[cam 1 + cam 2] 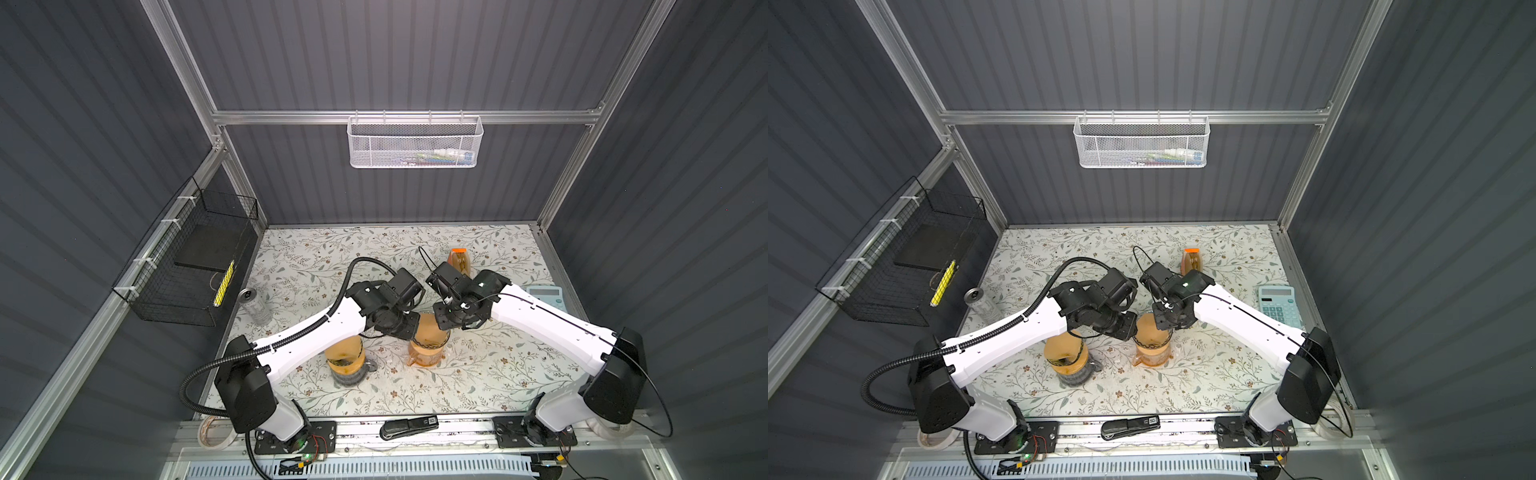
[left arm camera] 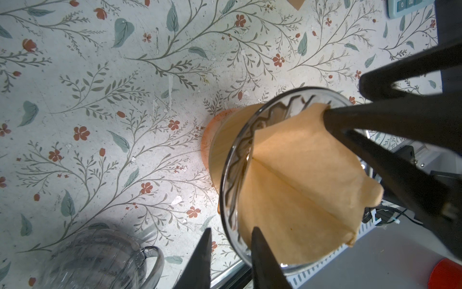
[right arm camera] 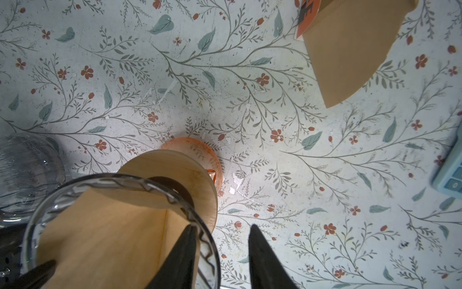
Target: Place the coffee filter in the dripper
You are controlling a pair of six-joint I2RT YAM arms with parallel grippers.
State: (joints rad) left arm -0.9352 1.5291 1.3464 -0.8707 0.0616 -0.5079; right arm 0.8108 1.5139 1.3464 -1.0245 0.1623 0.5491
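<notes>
Inspection of the work area, floral-covered table (image 1: pixel 478 374). The glass dripper (image 2: pixel 226 180) stood upright on a wooden collar (image 3: pixel 175 170) over an orange cup (image 3: pixel 197 147), near the middle of the table in both top views. The brown coffee filter (image 2: pixel 300 180) lay inside the dripper, a crease running down its face. One lobe of its edge stood out past the rim on the side nearer my right arm.

My left gripper (image 2: pixel 231 229) stood with its jaws apart, straddling the dripper's rim. The inner finger (image 2: pixel 262 255) lay over the filter. The outer finger (image 2: pixel 203 252) was outside the glass, with table showing between it and the wall. I saw no clamping.

My right gripper (image 3: pixel 222 226) was likewise spread across the opposite side of the rim. Its inner finger (image 3: pixel 182 255) sat at the filter's edge; its outer finger (image 3: pixel 262 257) was clear of the glass.

Also noted: a stack of spare filters (image 3: pixel 350 50) lying flat well beyond the dripper, a calculator (image 1: pixel 1279 307) at the table's right edge, and a clear glass pitcher (image 2: pixel 95 260) beside the dripper.
</notes>
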